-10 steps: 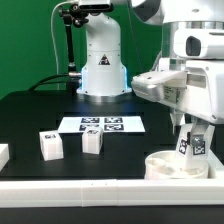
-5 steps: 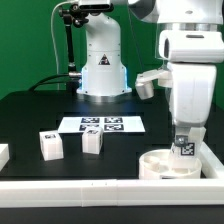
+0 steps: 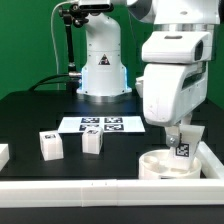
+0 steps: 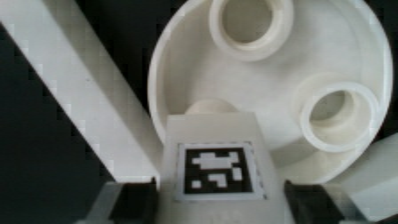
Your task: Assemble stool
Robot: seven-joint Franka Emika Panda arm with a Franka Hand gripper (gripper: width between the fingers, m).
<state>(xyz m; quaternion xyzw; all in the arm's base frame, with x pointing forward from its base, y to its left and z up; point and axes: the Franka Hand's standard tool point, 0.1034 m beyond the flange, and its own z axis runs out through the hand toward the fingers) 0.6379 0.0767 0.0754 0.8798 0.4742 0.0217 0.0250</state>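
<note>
Holds one leg (image 4: 217,165) tight in the closed gripper (image 3: 184,138), right over the seat (image 3: 158,167). Looks hard, light and smooth, so best squeezed on its flat sides.

**Exterior view:** set off the arm, low and at middle range. It looks across the black table (image 3: 30,110) to the arm's base (image 3: 101,70) at the far side, with the marker board (image 3: 102,125) mid-frame.

**Wrist view:** very close, looking down along the gripper (image 4: 217,198), whose fingers (image 4: 134,203) show at the picture's edge.

**Shared ground:** the seat (image 3: 158,167) and the tagged leg (image 3: 183,148) clamped over it. In the wrist view, seat (image 4: 214,85) and leg (image 4: 217,150) fill the frame beside a border rail (image 4: 80,110).
</note>
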